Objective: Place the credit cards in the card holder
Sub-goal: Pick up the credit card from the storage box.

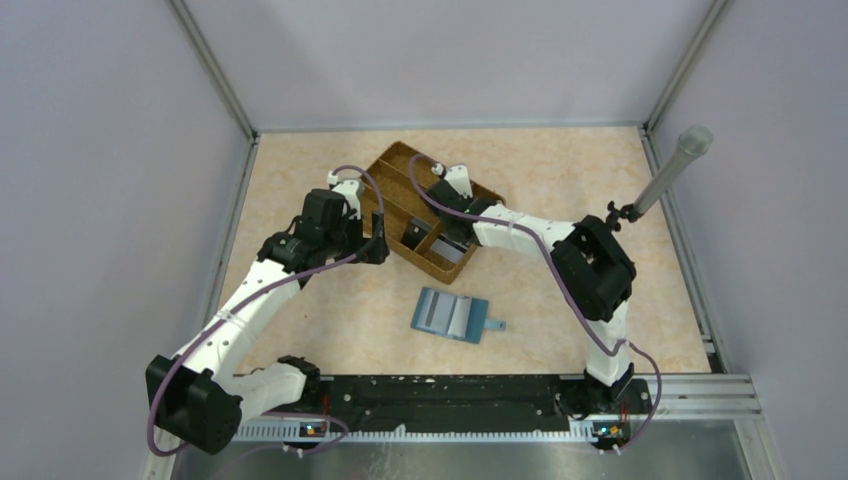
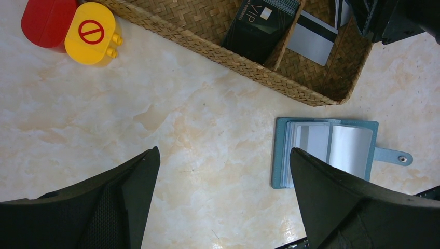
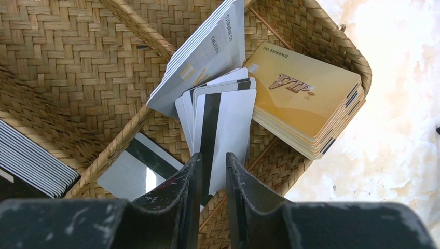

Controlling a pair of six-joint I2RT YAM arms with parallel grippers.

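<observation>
**Right gripper low in the tray, jaws almost together**

The right gripper (image 3: 212, 158) hangs inside the woven tray (image 3: 78, 62) with its jaws a narrow slit apart. The end of a white, black-striped card shows in that slit, but I cannot tell whether it is pinched. That card fronts a small fan of credit cards (image 3: 228, 116) leaning in an end compartment. A gold stack (image 3: 301, 98) marked VIP crowds one side of the fan. A grey stack (image 3: 207, 52) propped against the divider crowds the other. On the fan's side of the divider lies a single striped card (image 3: 137, 174), and beyond it a dark stack (image 3: 28, 158).

The left gripper (image 2: 223, 207) is released, jaws wide, over the marbled table (image 2: 181, 104) just left of the tray.

The card holder (image 1: 452, 314) lies open on the table on the near side of the tray, between the arms and apart from both grippers, with its tab pointing right.

A red piece (image 2: 49, 21) and a yellow piece (image 2: 93, 33) sit side by side at the tray's outer wall. A grey tube (image 1: 670, 170) stands at the far right.
</observation>
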